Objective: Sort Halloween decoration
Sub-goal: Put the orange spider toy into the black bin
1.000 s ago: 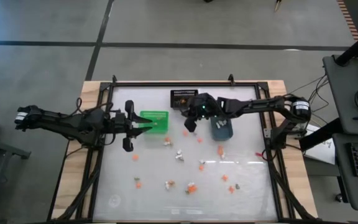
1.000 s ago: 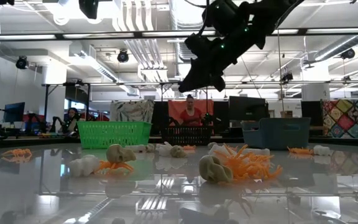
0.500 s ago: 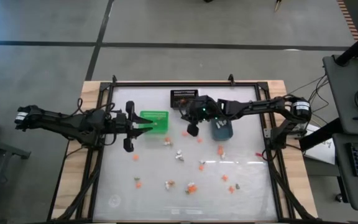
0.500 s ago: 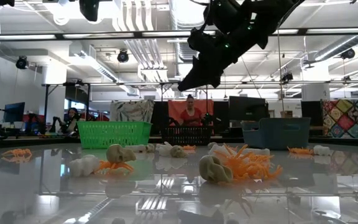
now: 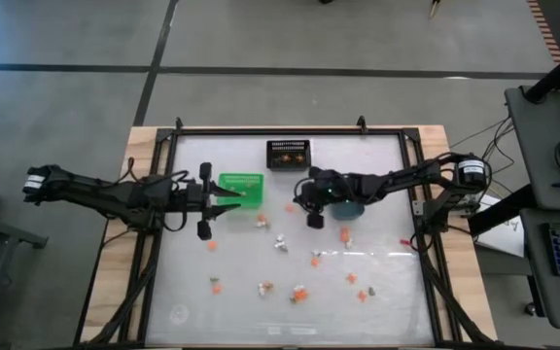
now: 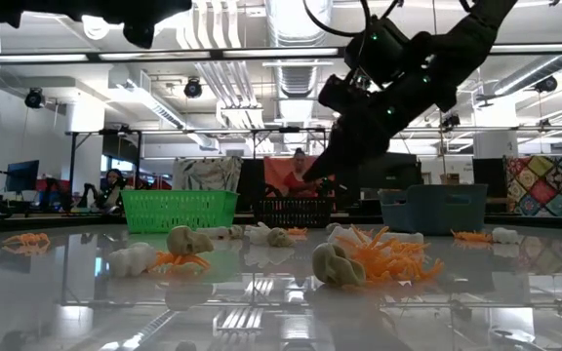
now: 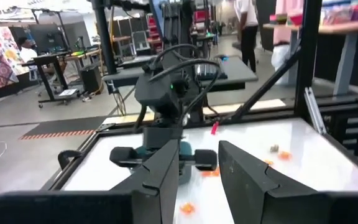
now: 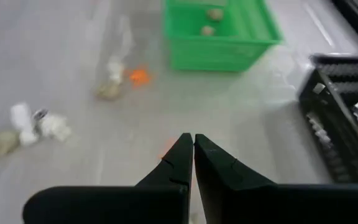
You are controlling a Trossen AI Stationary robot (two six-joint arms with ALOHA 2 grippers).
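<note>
**Many trinkets loose on the bench, three bins along the far side**

Two arms reach in over the bench (image 5: 192, 292), one from each side.

Left arm: stretched in from the left edge. The left gripper (image 5: 224, 199) hangs just beside the near left corner of the green bin (image 5: 241, 188); its jaws stand partly apart and nothing shows between them in the left wrist view.

Green bin: on the bench left of centre. In the right wrist view two tan pieces lie inside it.

Black mesh bin (image 5: 289, 153): at the far edge, near the middle, nearly corner to corner with the green bin. Small orange items show inside.

Halloween decoration (image 5: 282, 240): tiny orange, white and tan trinkets scattered over the middle and near part of the bench, none held. One cluster lies just beside the green bin's near right corner; others sit singly toward the near edge. In the low view an orange spidery piece with a tan skull lies in the foreground.

Right arm: extended from the right edge across the blue-grey bin (image 5: 346, 207), partly hiding it. The right gripper (image 5: 314, 220) is above the bench, between the green bin and the blue-grey bin; its jaws are closed together, empty, pointing at bare bench with an orange trinket just ahead.

A person sits in the room behind, in the low view.
</note>
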